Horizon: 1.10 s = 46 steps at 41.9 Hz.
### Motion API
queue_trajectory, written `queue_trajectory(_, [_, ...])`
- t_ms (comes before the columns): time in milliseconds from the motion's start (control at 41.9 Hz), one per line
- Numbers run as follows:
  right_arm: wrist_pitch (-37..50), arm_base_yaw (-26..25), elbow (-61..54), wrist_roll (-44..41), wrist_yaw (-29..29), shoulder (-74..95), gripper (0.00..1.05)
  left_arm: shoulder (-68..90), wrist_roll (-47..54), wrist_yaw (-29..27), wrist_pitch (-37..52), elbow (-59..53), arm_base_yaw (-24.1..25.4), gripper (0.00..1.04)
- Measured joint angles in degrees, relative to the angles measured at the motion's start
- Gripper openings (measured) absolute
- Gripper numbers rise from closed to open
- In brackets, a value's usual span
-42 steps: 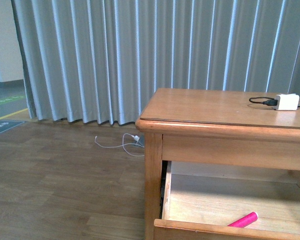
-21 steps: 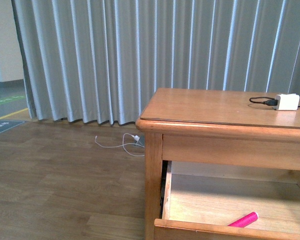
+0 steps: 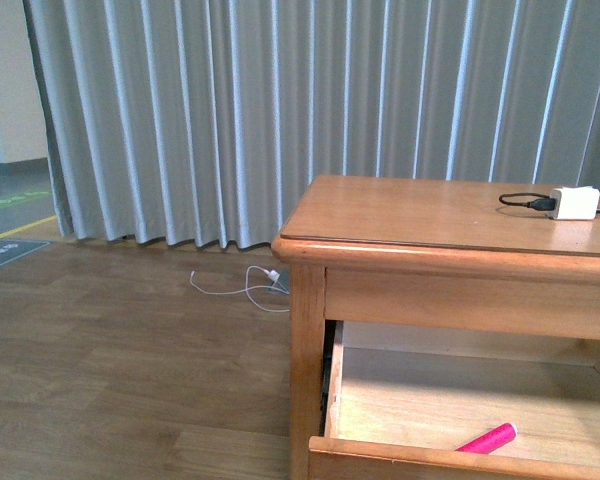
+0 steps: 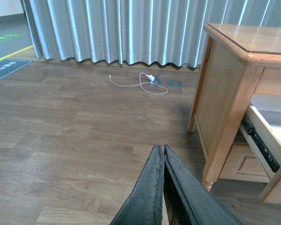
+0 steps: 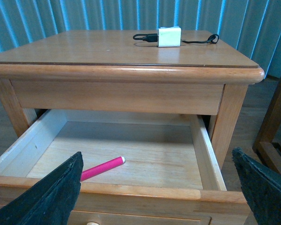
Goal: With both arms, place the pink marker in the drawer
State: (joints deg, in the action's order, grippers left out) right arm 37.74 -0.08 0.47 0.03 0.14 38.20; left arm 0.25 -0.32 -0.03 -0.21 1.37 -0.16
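Pink marker lies inside open drawer, placement apparently done; left gripper pinched together, empty; right gripper spread wide, empty; pushing drawer closed probably remains.

Matt pale-wood drawer; marker prob. plastic.
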Motion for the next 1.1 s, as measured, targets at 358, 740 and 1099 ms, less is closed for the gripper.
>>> queue_trajectory(358, [0.0, 0.0, 0.0, 0.0, 0.0, 0.0, 0.96, 0.0, 0.0, 0.0, 0.0, 0.0, 0.0, 0.04])
queue_trajectory(740, [0.0, 0.0, 0.0, 0.0, 0.0, 0.0, 0.96, 0.0, 0.0, 0.0, 0.0, 0.0, 0.0, 0.04])
queue_trajectory(1099, [-23.8, -10.8, 8.9, 0.0, -17.1, 16.2, 0.96, 0.0, 0.0, 0.0, 0.0, 0.0, 0.0, 0.61])
